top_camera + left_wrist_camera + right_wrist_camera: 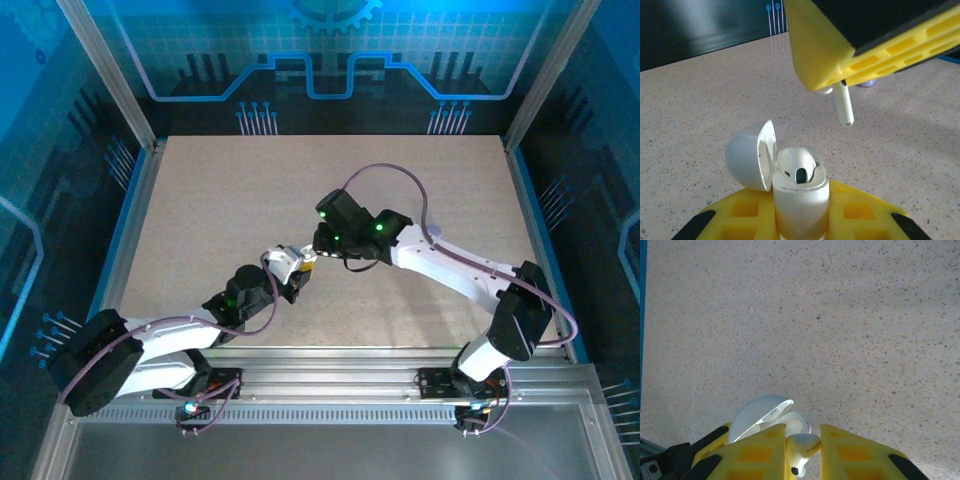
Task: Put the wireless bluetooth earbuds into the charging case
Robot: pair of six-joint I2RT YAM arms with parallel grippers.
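Observation:
The white charging case (pixel 800 197) stands upright between my left gripper's (pixel 800 202) yellow fingers, which are shut on it. Its lid (pixel 747 157) is swung open to the left and a white earbud with a dark oval grille sits inside. Above and to the right of the case, my right gripper (pixel 803 446) is shut on a white earbud (pixel 805 447), whose stem (pixel 845 105) hangs down from the yellow fingers (pixel 830 55). In the right wrist view the open lid (pixel 760 415) lies just beyond the earbud. From the top, both grippers (pixel 296 272) (pixel 318 248) meet over mid-table.
The speckled beige table (pixel 250 190) stretches behind both grippers. A small pale purple piece (pixel 867 83) peeks out on the table behind the right gripper's finger. Metal rails and blue walls (pixel 130 200) frame the table.

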